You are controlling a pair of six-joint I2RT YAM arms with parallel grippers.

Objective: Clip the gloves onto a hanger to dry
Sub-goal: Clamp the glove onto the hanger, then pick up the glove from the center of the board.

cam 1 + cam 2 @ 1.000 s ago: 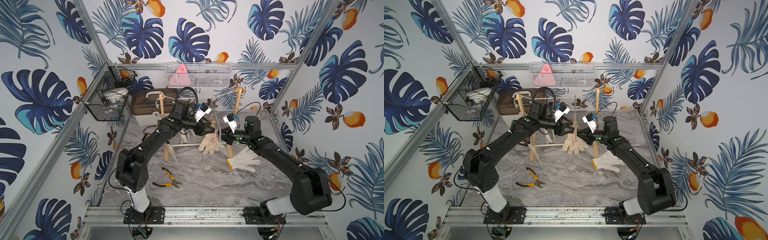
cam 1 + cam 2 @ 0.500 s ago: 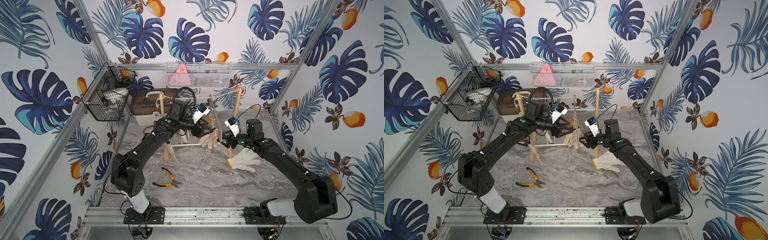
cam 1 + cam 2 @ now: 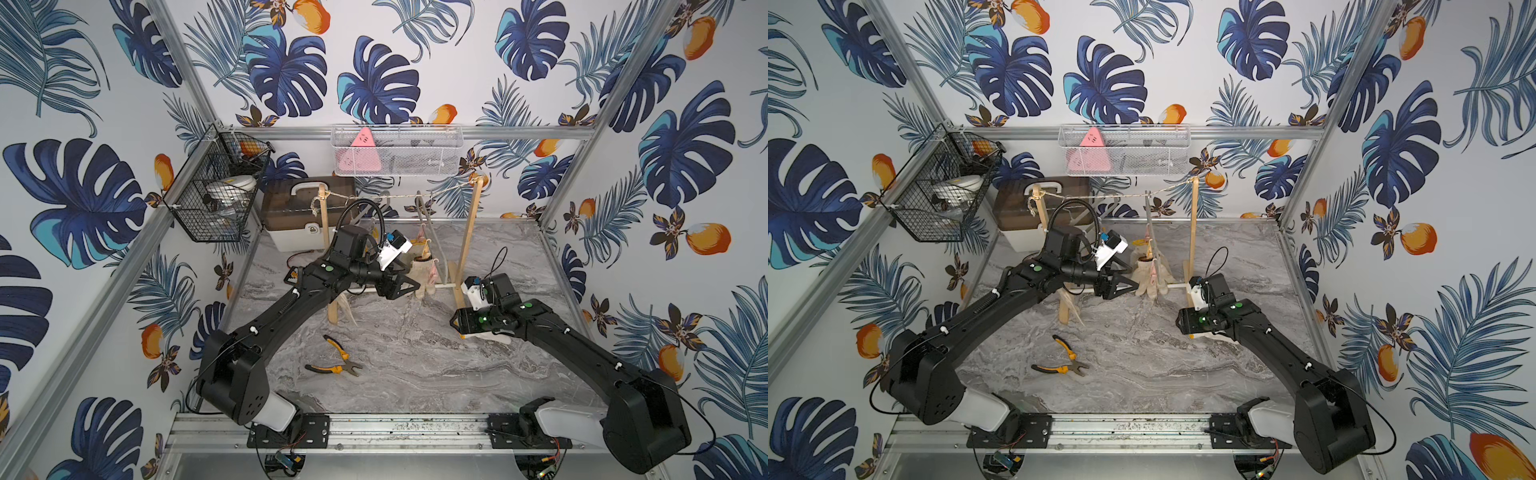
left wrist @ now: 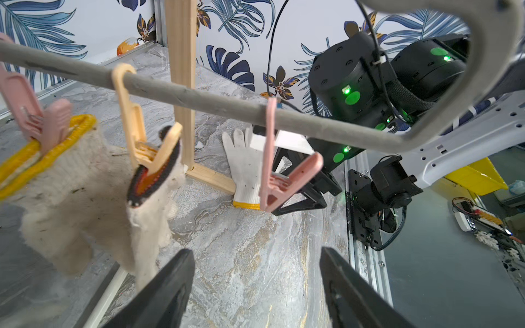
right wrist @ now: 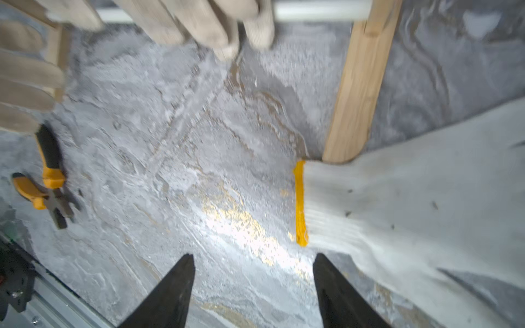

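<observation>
step: two gloves are up, a third is pending. The yellow-cuffed glove [image 4: 56, 176] and the dark-cuffed glove [image 4: 150, 210] hang by their cuffs from clips on the grey hanger bar [image 4: 199, 98].
loose glove: the white glove [image 4: 244, 167] has a yellow cuff and lies flat on the marble tabletop [image 3: 415, 365]. It touches the foot of the wooden post [image 4: 181, 85].
free clip: the pink clip [image 4: 284, 181] hangs empty on the bar, toward the hanger's bent end.
left gripper [image 4: 255, 252]: jaws spread with nothing between them, just beside the hung gloves and facing the bar.
right gripper [image 5: 252, 255]: jaws spread and empty, low over the table, just beside the loose glove's cuff.
next move (my read): the right pinches the cuff edge and lifts it to the pink clip, while the left squeezes that clip open. The cuff lies flat and thin, so the approach must be low. The post foot crowds the grasp.
writing: none legible. No brand or label shows on the gloves, clips, hanger or pliers [image 3: 336, 359].
caveat: the right wrist view is smeared.
</observation>
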